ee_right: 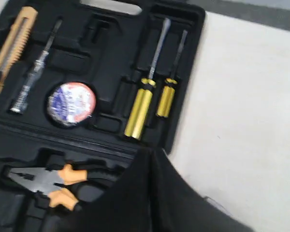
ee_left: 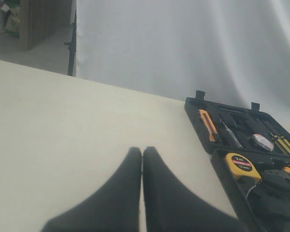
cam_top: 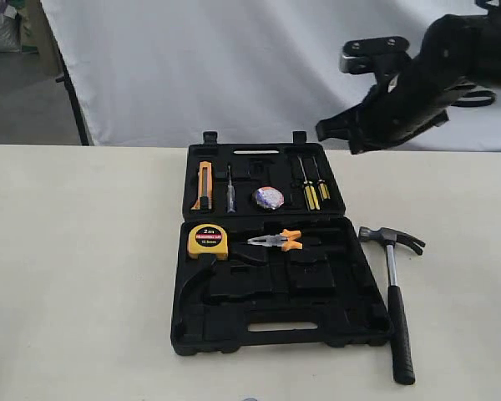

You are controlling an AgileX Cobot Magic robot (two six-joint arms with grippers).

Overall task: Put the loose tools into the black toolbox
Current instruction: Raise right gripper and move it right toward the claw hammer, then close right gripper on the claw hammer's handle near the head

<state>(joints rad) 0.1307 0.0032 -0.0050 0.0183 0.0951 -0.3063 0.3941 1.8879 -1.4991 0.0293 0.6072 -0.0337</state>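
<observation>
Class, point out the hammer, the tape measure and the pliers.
hammer [cam_top: 399, 330]: exterior view, on its black grip.
tape measure [cam_top: 208, 241]: exterior view, on its yellow face.
pliers [cam_top: 274, 241]: exterior view, at the pivot.

The black toolbox [ee_left: 195, 118] runs off the left wrist view's edge, print on the tape measure [cam_top: 208, 241] is too small to read, and the right wrist view is blurred.

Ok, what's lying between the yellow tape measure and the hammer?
The orange-handled pliers, seated in the black toolbox, between tape measure and hammer; the exterior view shows it.
</observation>
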